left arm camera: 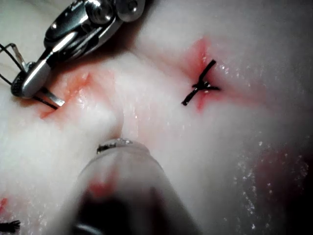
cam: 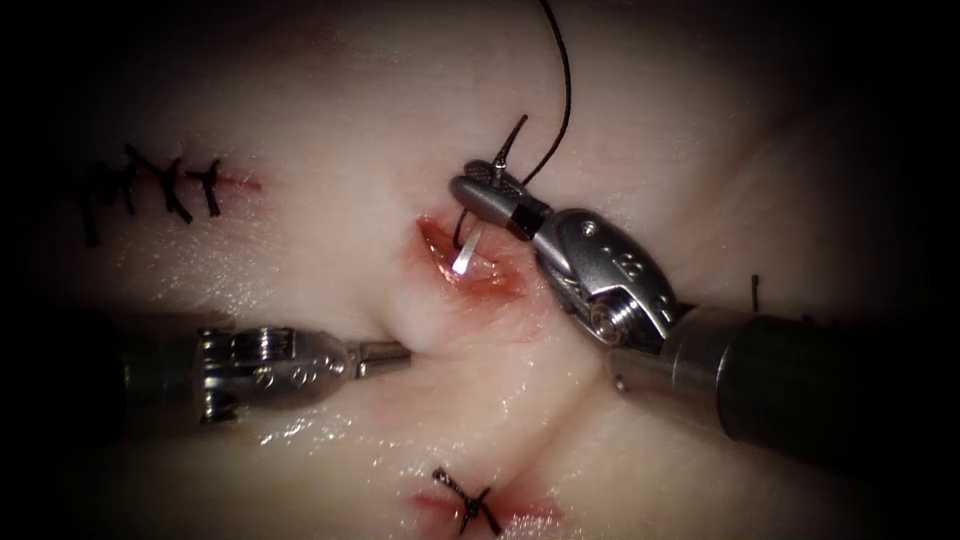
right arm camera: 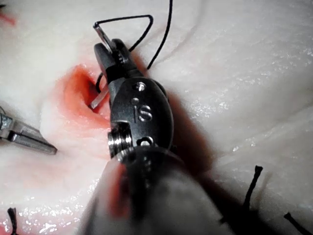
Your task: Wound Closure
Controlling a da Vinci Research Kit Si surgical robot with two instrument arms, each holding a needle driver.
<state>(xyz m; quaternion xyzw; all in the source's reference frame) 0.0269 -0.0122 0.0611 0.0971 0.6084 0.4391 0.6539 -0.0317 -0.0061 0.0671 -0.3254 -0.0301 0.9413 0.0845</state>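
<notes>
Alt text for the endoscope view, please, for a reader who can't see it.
The right tool grips the curved needle near its thread end, the tip down in the open cut in the tissue. The left tool presses on the tissue left of the cut, holding nothing.

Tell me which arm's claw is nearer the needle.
Right. The right claw is shut on the needle near its thread end, the tip down in the open cut. The left claw sits apart, pressed shut against the tissue left of the cut.

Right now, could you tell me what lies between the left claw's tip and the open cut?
In the endoscope view, a raised fold of bare tissue separates the left claw from the cut.
</notes>
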